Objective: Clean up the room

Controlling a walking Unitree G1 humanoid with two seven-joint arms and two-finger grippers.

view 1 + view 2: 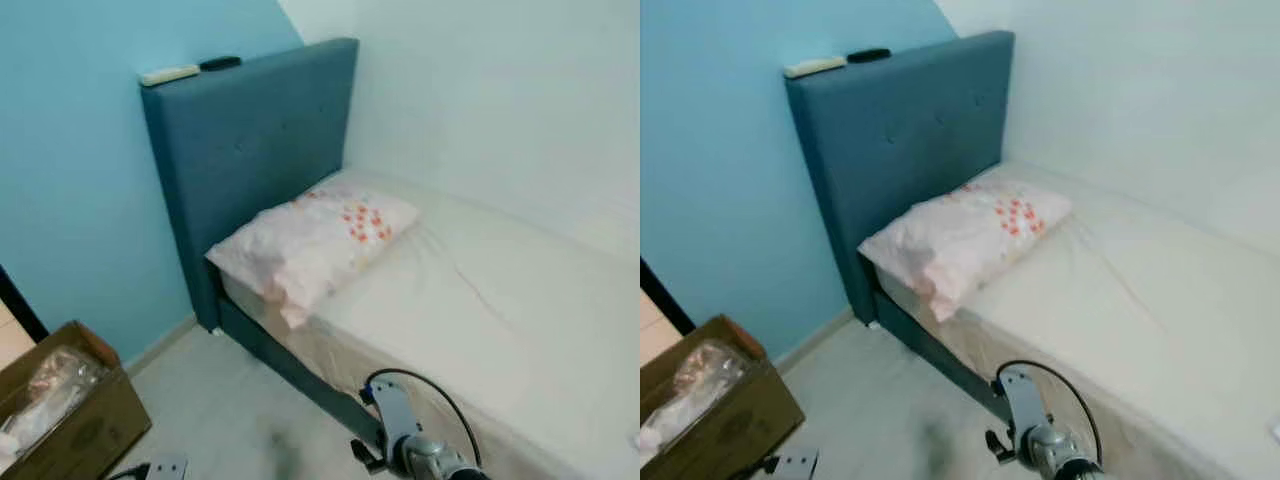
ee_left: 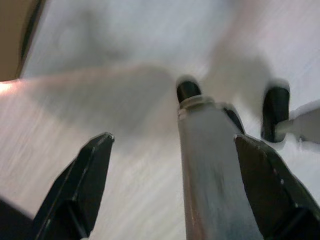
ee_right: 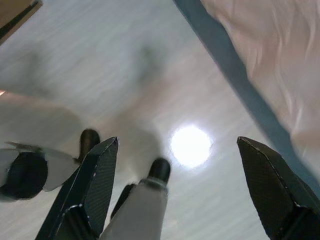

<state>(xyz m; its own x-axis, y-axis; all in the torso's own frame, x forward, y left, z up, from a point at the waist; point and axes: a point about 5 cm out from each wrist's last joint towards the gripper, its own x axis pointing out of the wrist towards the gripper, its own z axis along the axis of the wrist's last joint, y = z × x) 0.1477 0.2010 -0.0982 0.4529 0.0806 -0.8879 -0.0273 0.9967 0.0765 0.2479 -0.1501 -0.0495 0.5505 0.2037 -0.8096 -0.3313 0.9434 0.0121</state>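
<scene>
Your left gripper point(image 2: 172, 187) hangs with its 2 black fingers spread wide, nothing between them, pointing down at the pale wood-grain floor point(image 2: 125, 45); the robot's own silver leg and dark feet sit between and past the fingertips, and the picture is motion-blurred. Your right gripper point(image 3: 177, 187) is likewise spread wide and empty, aimed at the same floor, where a bright lamp glare point(image 3: 191, 145) shines; just beyond its fingers runs the dark blue bed frame point(image 3: 235, 80) with the edge of the mattress point(image 3: 270, 55) above it.

From the head you see the right arm point(image 1: 415, 445) low at the picture's bottom edge, with a black cable looped over it, close in front of the bed side. The bed point(image 1: 500, 310) carries a white sheet and 1 pillow point(image 1: 315, 240) with small red-orange flowers, lying tilted against the blue padded headboard point(image 1: 250, 150). On the headboard's top edge lies a brush with a cream-white head point(image 1: 168, 74) and a black handle; any writing on it is too small to read. At your left, on the floor by the blue wall, stands an open cardboard box point(image 1: 85, 425) holding a clear plastic bag point(image 1: 45, 390); a faint oval print on its side cannot be read
</scene>
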